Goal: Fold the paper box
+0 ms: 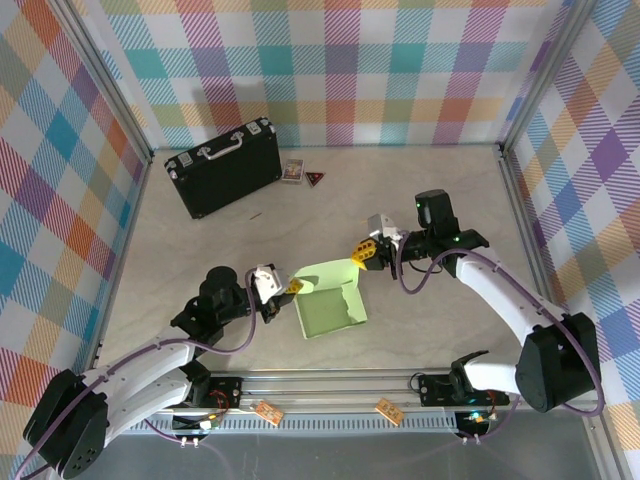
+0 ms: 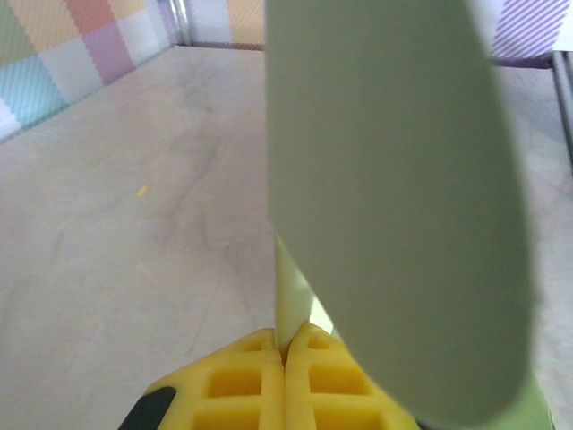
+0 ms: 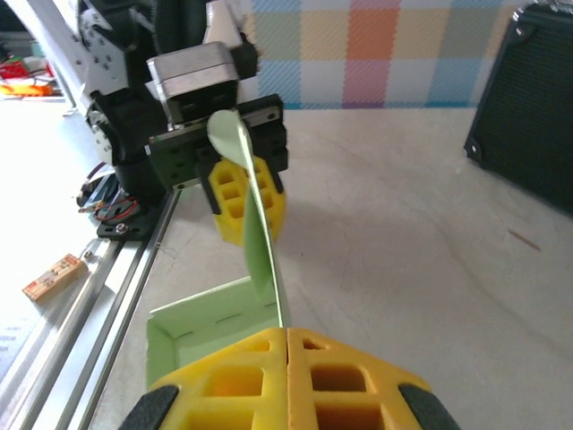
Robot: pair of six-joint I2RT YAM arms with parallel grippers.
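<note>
lying half-folded, the paper box point(image 1: 330, 310) looks pale green.

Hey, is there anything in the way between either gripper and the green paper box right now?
Nothing visible does. The left gripper and the right gripper are each shut directly on the thin card of the paper box, which is pinched between their yellow fingers. The black briefcase sits apart at the back left.
</note>
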